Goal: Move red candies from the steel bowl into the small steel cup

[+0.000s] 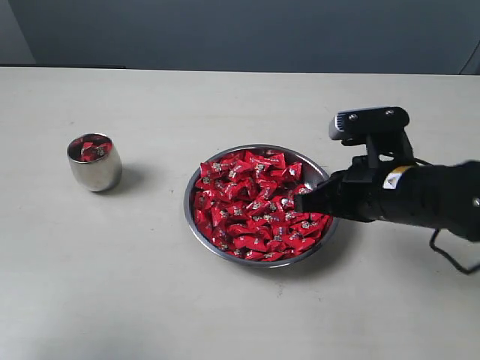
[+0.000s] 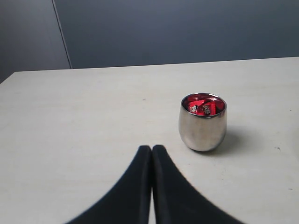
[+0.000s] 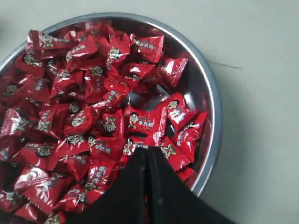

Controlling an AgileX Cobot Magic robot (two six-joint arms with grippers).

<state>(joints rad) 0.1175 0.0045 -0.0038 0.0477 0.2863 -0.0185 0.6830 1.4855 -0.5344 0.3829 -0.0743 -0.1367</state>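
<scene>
The steel bowl (image 1: 187, 214) sits at the table's middle, heaped with red candies (image 1: 251, 206). My right gripper (image 1: 300, 201) reaches in over the bowl's right side. Its jaws are shut, their tips above the candies. In the right wrist view the fingertips (image 3: 148, 149) meet with no candy showing between them, the red candies (image 3: 93, 112) lie all around, and the steel bowl's rim (image 3: 212, 93) curves close by. The small steel cup (image 1: 94, 163) stands upright to the left with a few red candies (image 1: 90, 148) inside. My left gripper (image 2: 152, 148) is shut and empty, a short way from the small steel cup (image 2: 202, 123).
The right arm (image 1: 420, 195) with its wrist camera (image 1: 369, 124) stretches in from the right edge, a cable (image 1: 450, 259) trailing below it. A dark wall (image 1: 240, 34) rises behind the table's far edge.
</scene>
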